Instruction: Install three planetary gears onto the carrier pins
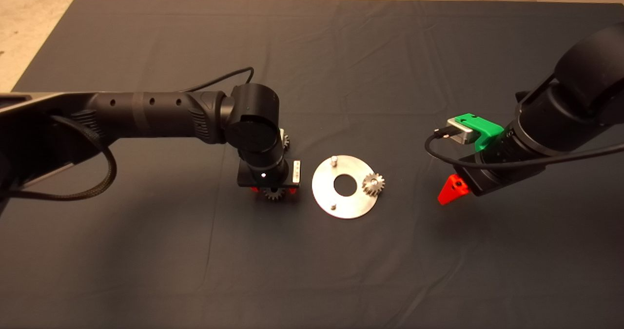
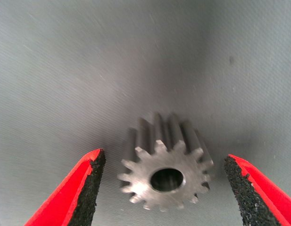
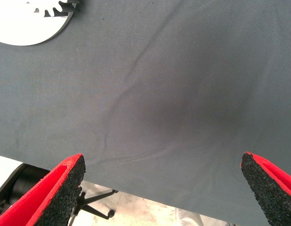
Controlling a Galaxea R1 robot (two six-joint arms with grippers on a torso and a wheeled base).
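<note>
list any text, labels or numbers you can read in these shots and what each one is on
None can be read.
A small white label on the left gripper mount carries print too small to read.
The disc, the gear on its pin and the gear on the mat show no markings.

One gear (image 1: 373, 183) on pin; two pins (image 1: 334, 160) bare; loose gear (image 2: 165, 175) on mat.
</note>
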